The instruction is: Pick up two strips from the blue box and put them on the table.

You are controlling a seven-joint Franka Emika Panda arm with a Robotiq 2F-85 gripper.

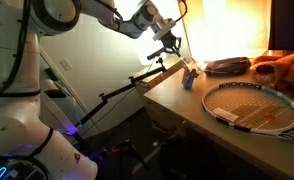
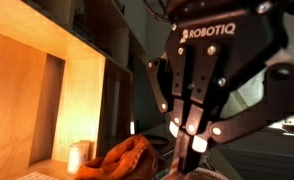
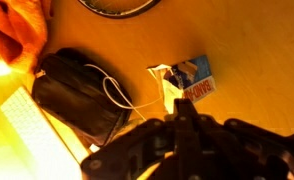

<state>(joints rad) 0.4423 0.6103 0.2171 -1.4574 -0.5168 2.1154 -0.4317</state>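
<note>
Two brand names were legible.
"ROBOTIQ" stood in pale capitals on the dark body of the gripper (image 2: 195, 136) in an exterior view; red lettering on the blue box (image 3: 192, 74), in the wrist view, read "BAND-AID".
</note>
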